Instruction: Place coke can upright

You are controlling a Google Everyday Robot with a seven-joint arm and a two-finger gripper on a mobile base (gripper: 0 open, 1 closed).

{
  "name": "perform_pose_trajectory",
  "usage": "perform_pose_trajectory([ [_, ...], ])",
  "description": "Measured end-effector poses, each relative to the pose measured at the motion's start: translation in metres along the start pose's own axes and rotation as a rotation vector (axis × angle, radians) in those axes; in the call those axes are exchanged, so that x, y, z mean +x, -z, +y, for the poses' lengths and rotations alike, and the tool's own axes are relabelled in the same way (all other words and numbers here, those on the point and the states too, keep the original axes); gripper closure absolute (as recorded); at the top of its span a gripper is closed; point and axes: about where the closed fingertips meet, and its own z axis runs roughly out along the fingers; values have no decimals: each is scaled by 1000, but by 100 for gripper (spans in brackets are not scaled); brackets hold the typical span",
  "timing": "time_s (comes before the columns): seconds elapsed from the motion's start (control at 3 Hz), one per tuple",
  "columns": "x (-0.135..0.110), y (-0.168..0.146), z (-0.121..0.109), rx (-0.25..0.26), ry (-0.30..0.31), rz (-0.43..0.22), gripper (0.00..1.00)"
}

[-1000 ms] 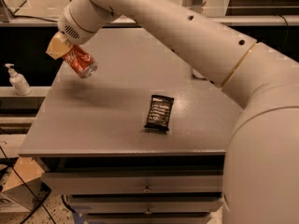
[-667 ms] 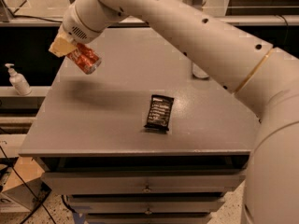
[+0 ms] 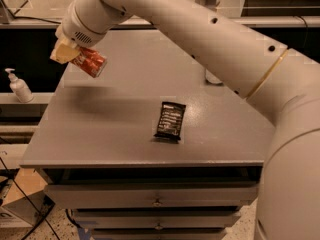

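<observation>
We see the end effector (image 3: pixel 74 56) in the upper left of the frame, clamped around the can (image 3: pixel 91 63). The can hangs tilted in the air over the bench (image 3: pixel 125 134), near its far-left corner. It's gripped by the side, we reckon, so it can be turned upright and set down. The wrapper (image 3: pixel 170 121) lies mid-bench, well apart.

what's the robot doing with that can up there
The robot's gripper holds the coke can in the air over the far left part of the grey table. The can is tilted, not upright, and it has not been set down. A black snack wrapper lies flat near the table's middle, apart from the can.
</observation>
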Motion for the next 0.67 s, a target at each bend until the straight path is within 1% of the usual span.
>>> perform_pose_trajectory([
  [0.33,-12,6,6,11,113,-13,100],
  [0.67,-16,12,8,33,178,-57,100],
])
